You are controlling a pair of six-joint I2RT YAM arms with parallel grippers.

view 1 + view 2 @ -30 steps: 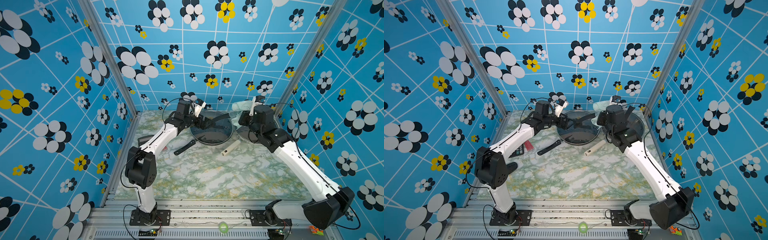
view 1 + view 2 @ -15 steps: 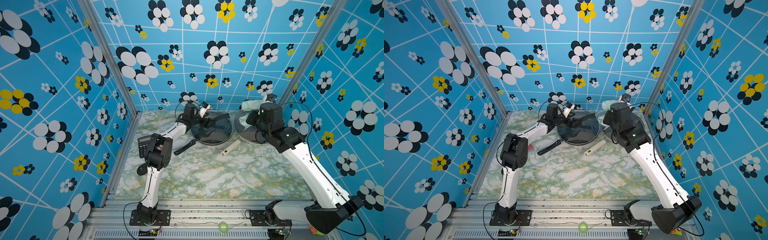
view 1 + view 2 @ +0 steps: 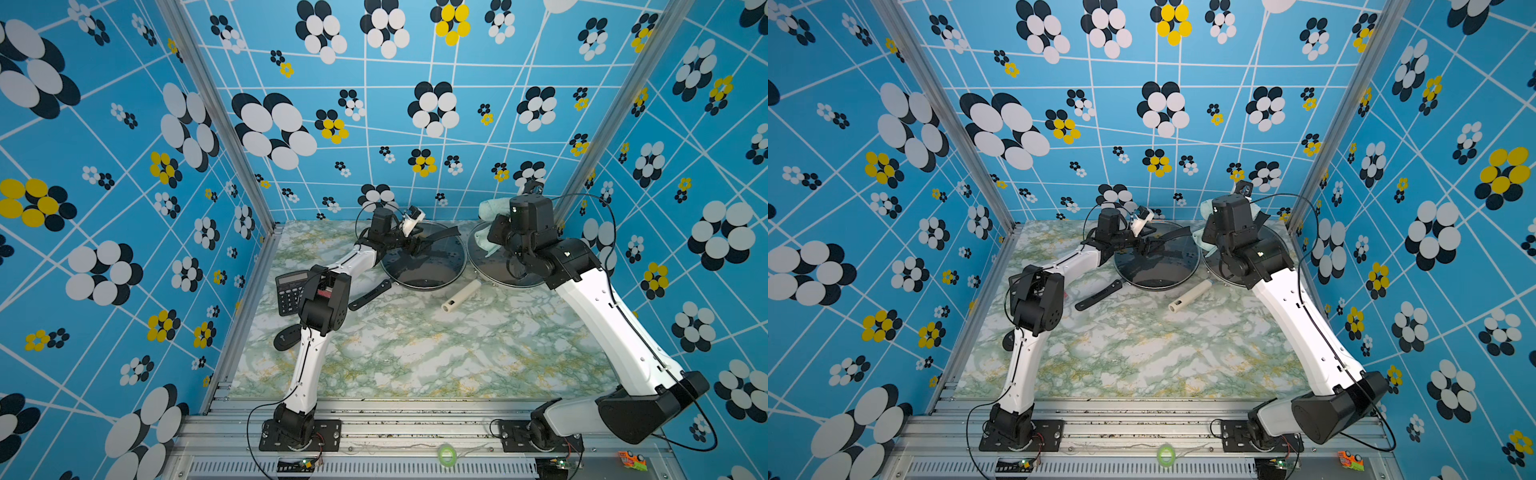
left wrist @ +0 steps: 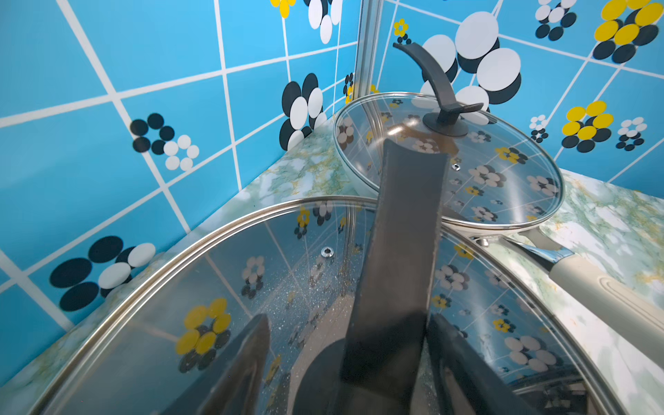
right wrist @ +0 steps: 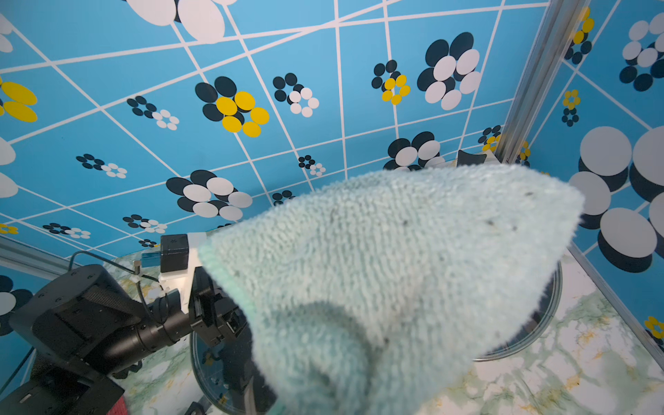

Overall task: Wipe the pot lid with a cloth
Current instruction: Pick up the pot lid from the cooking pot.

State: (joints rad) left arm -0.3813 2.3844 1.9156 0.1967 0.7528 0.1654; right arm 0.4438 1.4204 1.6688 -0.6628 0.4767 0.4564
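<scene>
Left wrist view: pot lid (image 4: 222,287) sits at the back of the counter (image 3: 415,353), its black strap handle (image 4: 395,251) running straight out between the left fingers (image 4: 251,352), which stand part open either side, not pinching yet. The cloth (image 5: 395,269) hangs bunched to the right, above the second lid (image 4: 503,172), clamped in the right fingers (buried under it). Guessing the right arm (image 3: 590,299) has to swing it left onto this lid.

Walls (image 3: 124,166) are rocking blue with white lines and black-white-yellow flowers, table (image 3: 415,353) is showing green marble, cloth (image 5: 395,269) is looking mint.
</scene>
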